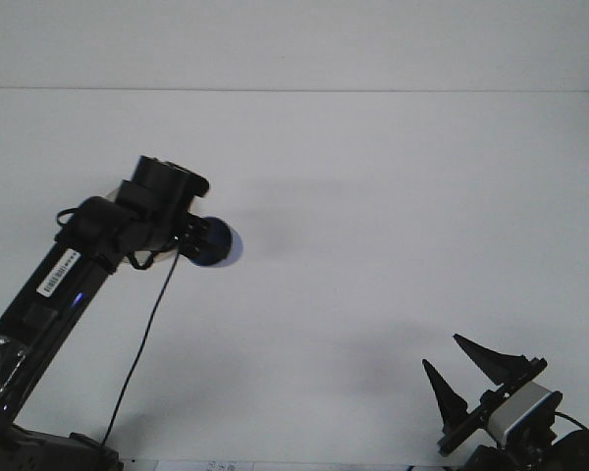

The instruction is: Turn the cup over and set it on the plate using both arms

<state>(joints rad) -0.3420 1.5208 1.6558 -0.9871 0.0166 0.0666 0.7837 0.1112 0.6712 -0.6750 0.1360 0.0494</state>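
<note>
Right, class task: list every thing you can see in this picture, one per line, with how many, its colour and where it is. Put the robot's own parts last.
Cup: one, blue, held up roughly upright at the left hand, left of centre.
Plate: one, whitish, almost wholly hidden behind the left arm; only a sliver shows.
Table: one, white, fills the view.
Left arm: one, black, rising from the lower left corner.
Left hand: one, black, shut on the cup.
Right hand: one, black, open, low at the lower right.
</note>
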